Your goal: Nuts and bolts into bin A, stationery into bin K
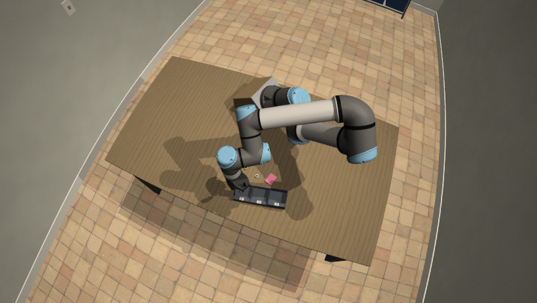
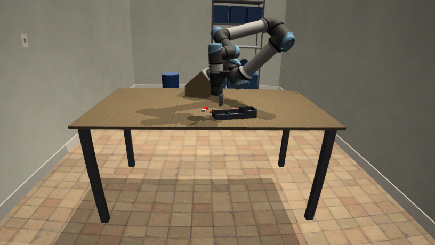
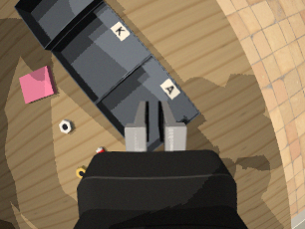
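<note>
My gripper (image 1: 242,190) (image 2: 220,105) (image 3: 153,114) is above bin A (image 1: 246,195) (image 2: 219,115) (image 3: 129,95). Its fingers are narrowly open, with nothing visible between them. Bin K (image 1: 258,195) (image 3: 92,55) adjoins bin A. The visible floors of both look bare. A silver nut (image 1: 256,175) (image 3: 65,126) and a yellow nut (image 1: 245,168) (image 2: 213,109) (image 3: 81,172) lie beside the bins. A thin red thing (image 2: 211,111) (image 3: 100,150) is mostly hidden by the gripper body in the wrist view. A red-and-white block (image 2: 204,108) lies left of it in the exterior view. A pink pad (image 1: 270,179) (image 3: 36,85) lies flat.
A third bin (image 1: 276,196) (image 2: 249,114) (image 3: 60,17) adjoins bin K and stands taller in the exterior view. The wooden table (image 1: 338,225) (image 2: 106,106) has its front edge beyond the bins. A wedge-shaped block (image 2: 197,87) stands at the back by the arm base.
</note>
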`<state>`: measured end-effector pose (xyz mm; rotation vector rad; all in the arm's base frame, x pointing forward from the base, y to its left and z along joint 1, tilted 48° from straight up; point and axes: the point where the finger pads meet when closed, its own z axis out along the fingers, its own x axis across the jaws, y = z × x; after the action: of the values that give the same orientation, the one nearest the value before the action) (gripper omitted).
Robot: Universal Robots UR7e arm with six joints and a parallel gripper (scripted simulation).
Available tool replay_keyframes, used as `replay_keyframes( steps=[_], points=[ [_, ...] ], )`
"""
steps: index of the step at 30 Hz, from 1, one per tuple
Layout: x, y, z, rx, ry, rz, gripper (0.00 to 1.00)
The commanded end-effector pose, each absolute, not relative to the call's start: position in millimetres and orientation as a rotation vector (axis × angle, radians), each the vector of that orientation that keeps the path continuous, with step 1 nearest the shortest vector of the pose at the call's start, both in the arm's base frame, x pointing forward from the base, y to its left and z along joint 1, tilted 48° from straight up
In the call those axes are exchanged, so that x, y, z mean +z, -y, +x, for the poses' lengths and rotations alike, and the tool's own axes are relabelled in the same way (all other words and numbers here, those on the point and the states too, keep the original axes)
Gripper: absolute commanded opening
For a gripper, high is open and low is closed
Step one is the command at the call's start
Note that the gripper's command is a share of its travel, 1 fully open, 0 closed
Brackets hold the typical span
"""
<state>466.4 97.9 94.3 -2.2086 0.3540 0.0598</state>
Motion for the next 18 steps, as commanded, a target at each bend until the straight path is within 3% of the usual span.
replay_keyframes(
  steps=[1, 18],
  points=[
    [94.6, -97.7, 466.8, 0.138, -0.531, -2.188, 0.31],
    [95.2, -98.0, 467.6, 0.336, -0.942, -2.088, 0.31]
  ],
)
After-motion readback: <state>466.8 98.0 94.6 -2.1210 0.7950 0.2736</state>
